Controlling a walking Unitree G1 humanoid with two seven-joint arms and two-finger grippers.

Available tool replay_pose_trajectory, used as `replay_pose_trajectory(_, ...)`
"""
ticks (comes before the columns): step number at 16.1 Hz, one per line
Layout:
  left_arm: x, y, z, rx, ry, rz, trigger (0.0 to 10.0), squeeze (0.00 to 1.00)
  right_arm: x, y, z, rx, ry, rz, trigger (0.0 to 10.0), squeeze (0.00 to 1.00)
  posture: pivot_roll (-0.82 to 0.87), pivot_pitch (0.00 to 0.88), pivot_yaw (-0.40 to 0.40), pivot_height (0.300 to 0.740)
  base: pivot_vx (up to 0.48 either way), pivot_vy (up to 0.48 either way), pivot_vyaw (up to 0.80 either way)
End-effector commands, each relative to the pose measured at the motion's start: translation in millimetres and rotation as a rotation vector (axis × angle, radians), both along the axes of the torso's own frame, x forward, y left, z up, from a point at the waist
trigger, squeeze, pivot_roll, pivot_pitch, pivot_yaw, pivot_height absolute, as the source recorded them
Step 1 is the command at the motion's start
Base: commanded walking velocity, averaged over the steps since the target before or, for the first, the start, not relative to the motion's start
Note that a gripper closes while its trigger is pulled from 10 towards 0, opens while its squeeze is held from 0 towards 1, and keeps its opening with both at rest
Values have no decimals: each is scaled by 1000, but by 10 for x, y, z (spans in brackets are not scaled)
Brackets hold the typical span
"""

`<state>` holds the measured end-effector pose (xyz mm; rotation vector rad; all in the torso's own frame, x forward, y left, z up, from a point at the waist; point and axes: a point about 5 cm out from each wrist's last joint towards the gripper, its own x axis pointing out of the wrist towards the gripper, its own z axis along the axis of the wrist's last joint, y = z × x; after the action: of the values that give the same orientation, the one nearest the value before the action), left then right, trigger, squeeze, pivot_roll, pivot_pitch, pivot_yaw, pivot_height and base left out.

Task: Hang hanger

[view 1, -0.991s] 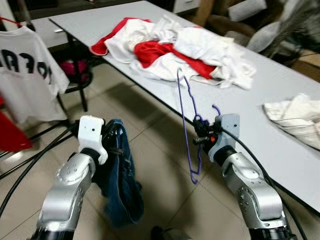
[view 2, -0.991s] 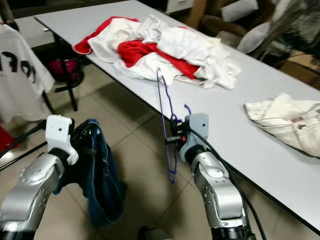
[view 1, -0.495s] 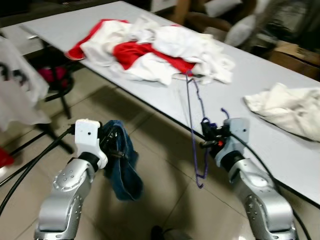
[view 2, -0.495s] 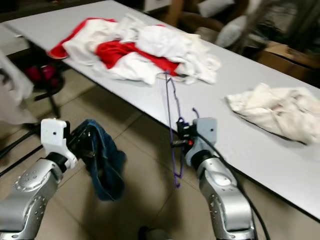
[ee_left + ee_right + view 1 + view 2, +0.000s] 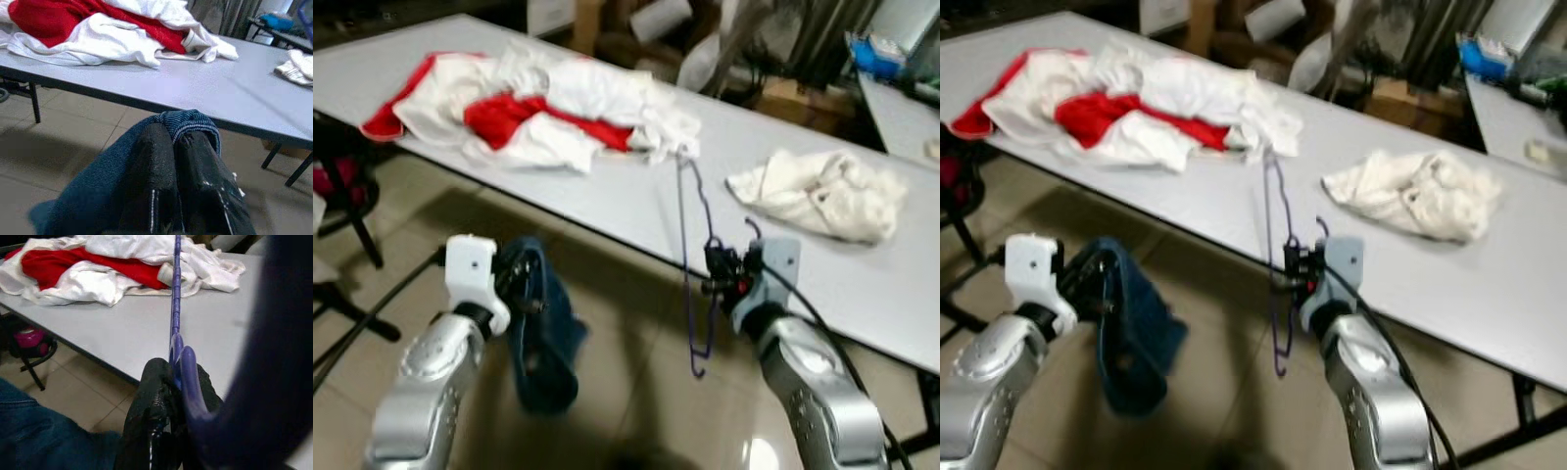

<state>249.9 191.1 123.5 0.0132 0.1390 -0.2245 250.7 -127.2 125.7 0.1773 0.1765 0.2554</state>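
Note:
My right gripper [image 5: 717,273] is shut on a thin purple hanger [image 5: 690,262], which stands upright in front of the grey table's near edge [image 5: 636,247]. In the right wrist view the hanger [image 5: 176,313] runs up from between the black fingers [image 5: 154,396]. My left gripper [image 5: 524,284] is shut on a dark blue denim garment [image 5: 543,338] that hangs down over the floor. In the left wrist view the denim [image 5: 188,122] is folded over the closed fingers [image 5: 156,166].
A pile of red and white clothes [image 5: 538,103] lies on the table's left part. A crumpled white cloth [image 5: 818,191] lies on its right part. Boxes and clutter [image 5: 783,59] stand behind. Tiled floor [image 5: 617,392] lies beneath both arms.
The camera has swung right: the table and clothes shifted left in view, and the white T-shirt on the rack left the picture. Both grippers keep their holds.

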Motion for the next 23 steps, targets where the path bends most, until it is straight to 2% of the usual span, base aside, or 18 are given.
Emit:
replay_pose_trajectory(1,33,-117,64,-12,-32,-55,10000,0,3,-105,22,-32,-17,-46,10000,0,-28,0,-56,740,0,0,-800)
replay_pose_trajectory(6,134,-230,70,-10,-41,-125,10000,0,-46,-140,25,-10,-20,-80,10000,0,-41,0,-24,740,0,0,-800)
replay_pose_trajectory(9,94,-221,57,-33,-41,-150,10000,0,-69,-109,21,9,-23,-77,10000,0,-53,0,-16,740,0,0,-790)
replay_pose_trajectory(14,-5,-331,7,-50,-47,-212,10000,0,-44,-158,32,-24,-20,-54,10000,0,-49,0,-44,740,0,0,-782)
replay_pose_trajectory(17,-57,-310,8,-58,-53,-223,10000,0,-54,-139,11,-35,-12,-41,10000,0,-55,0,-49,740,0,0,-800)
replay_pose_trajectory(20,12,-288,80,-98,-101,-197,10000,0,-16,-126,22,-57,-21,-4,10000,0,-54,0,-56,740,296,0,-750)
replay_pose_trajectory(22,56,-317,152,-103,-129,-203,10000,0,23,-121,52,-67,-40,32,10000,0,-54,0,-54,740,424,0,0)
replay_pose_trajectory(23,117,-334,258,-92,-166,-216,10000,0,46,-96,90,-77,-63,91,10000,0,-57,0,-51,740,480,0,0)
